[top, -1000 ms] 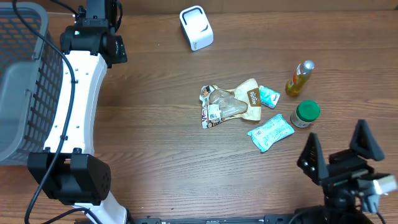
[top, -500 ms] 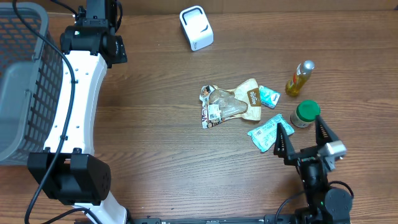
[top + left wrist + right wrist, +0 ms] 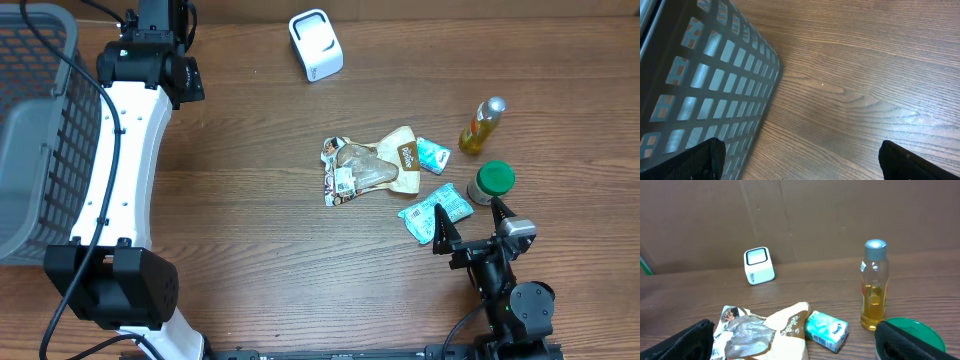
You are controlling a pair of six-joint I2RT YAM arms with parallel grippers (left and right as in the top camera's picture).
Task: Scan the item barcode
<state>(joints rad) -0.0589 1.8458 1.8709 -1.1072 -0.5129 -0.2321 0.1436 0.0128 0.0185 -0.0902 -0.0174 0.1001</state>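
Pack (image 3: 432, 210) lies flat on the counter (image 3: 250, 230), right of centre, in the same spot as a second ago. Nothing is holding it.

My right gripper (image 3: 470, 222) has come in from the counter's near right corner. From overhead, one finger now overlaps the pack's near edge and the other stands just beside the jar (image 3: 490, 183). I cannot tell whether it touches either. Jaws wide, as before.

Around the pack, none shifted:
- bag (image 3: 368, 168), beyond it toward the centre
- small packet (image 3: 432, 155), against the bag's right side
- bottle (image 3: 481, 125), upright beyond the jar
- scanner (image 3: 316, 44), well apart at the far edge

My left gripper (image 3: 800, 147) has not moved. It is wide and empty, hanging over bare counter beside the basket (image 3: 40, 150).
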